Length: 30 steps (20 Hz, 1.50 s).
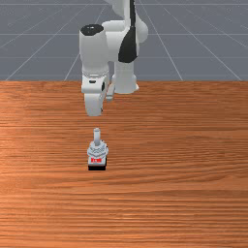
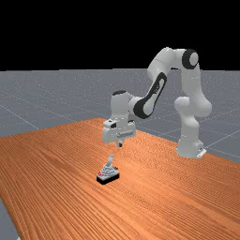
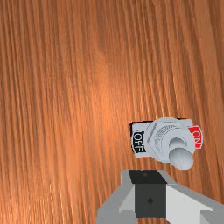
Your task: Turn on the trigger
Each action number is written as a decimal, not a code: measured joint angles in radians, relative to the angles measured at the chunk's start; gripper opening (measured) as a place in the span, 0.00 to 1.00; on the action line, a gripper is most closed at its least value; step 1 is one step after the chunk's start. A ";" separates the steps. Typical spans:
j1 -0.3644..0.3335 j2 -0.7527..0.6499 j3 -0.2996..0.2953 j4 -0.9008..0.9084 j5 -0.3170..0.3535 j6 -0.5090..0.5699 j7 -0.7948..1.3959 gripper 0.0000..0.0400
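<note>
Grey and black, a toggle switch is seen on the table, below and apart from the gripper, whose fingers are pressed together and partly cut off in the wrist view. The red label is blurred from the front; the switch is surrounded by open wood

There is one arm, one surface and one switch. The switch has one lever and two labels: one red, one black.
</note>
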 joint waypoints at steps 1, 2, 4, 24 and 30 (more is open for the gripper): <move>-0.001 -0.014 0.000 -0.020 -0.001 0.006 -0.005 0.00; -0.002 -0.027 -0.001 -0.039 -0.002 0.012 -0.008 0.00; -0.026 -0.005 0.019 -0.032 0.082 0.013 -0.096 0.00; 0.009 0.139 0.021 0.152 0.022 -0.024 -0.006 0.00; 0.036 0.166 -0.001 0.193 -0.035 -0.024 0.048 0.00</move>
